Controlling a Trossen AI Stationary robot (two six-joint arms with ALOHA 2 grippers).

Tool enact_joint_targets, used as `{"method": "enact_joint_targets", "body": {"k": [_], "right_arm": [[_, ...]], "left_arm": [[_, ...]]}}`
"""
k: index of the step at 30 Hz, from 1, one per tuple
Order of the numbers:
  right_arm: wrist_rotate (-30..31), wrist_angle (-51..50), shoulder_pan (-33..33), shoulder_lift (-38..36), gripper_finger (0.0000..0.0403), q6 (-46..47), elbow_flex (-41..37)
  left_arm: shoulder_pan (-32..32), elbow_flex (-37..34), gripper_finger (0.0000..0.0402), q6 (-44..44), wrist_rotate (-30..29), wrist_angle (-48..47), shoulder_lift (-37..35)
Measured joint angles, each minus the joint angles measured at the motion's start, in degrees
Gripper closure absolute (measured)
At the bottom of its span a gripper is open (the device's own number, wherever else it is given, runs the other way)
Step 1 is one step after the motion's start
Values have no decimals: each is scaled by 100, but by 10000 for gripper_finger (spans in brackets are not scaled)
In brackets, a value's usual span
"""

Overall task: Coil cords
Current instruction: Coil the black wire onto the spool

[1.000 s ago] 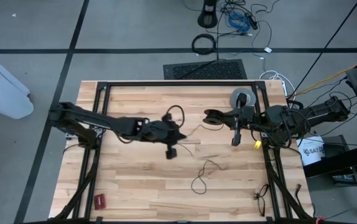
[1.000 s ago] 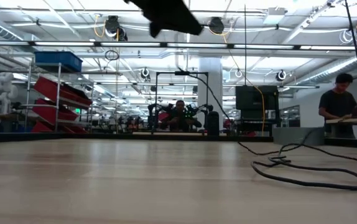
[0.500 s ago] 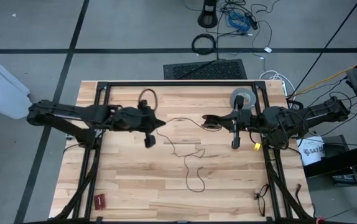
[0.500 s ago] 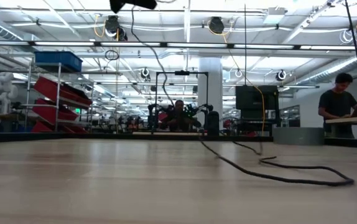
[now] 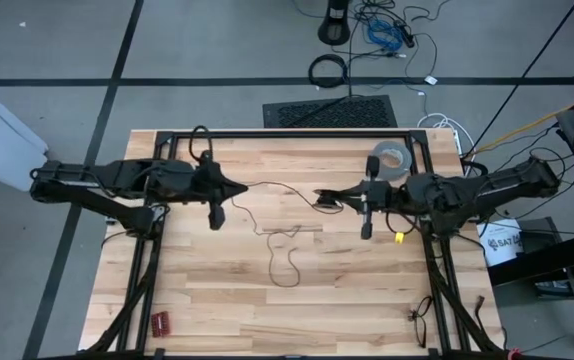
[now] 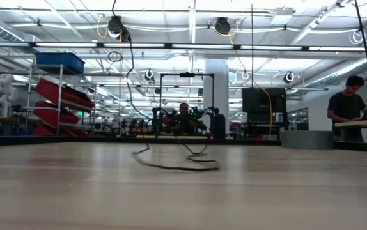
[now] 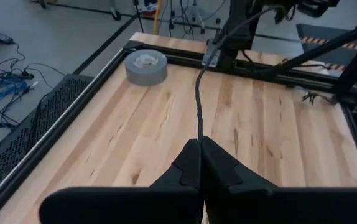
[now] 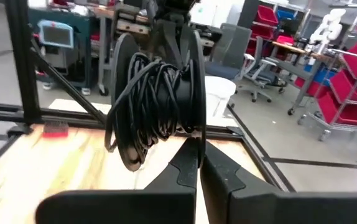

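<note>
Left gripper (image 5: 239, 189): at 9 o'clock of table centre, pointing toward 3 o'clock; fingers (image 7: 225, 168) pressed together, clamped on the cord.
Cord (image 5: 270, 186): thin black wire running from the left gripper toward 3 o'clock to the right gripper; a slack part hangs toward 6 o'clock and loops on the table (image 5: 357, 290) near its centre; in the low view the loop (image 6: 177, 165) lies flat on the wood.
Right gripper (image 5: 319, 197): at 3 o'clock of centre, pointing toward 9 o'clock; fingers (image 8: 188, 163) together, nipping the rim of a coil (image 8: 157, 93) of wound black cord.
Tape roll (image 5: 390, 158): grey, at 1 o'clock, just beside the right arm.
</note>
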Motion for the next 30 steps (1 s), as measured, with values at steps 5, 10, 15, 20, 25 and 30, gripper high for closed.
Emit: {"method": "enact_joint_targets", "body": {"k": [5, 10, 15, 20, 25, 30], "right_arm": [[-83, 670, -188, 229, 403, 169, 0], [-87, 1034, -265, 322, 403, 248, 0], [-106, 1296, -263, 322, 403, 250, 0], [-104, 1474, -263, 320, 403, 201, 0], [-106, 1474, -263, 264, 403, 164, 0], [-109, 1461, -250, 257, 403, 169, 0]], "left_arm": [[-84, 0, 400, -219, 484, 3, 178], [-295, 0, 400, -293, 546, 11, 675], [-352, -9, 400, -290, 548, 182, 1411], [-350, -9, 400, -133, 690, 684, 1987], [-350, -9, 399, -147, 769, 465, 2098], [-354, -9, 364, -520, 807, -51, 1972]]}}
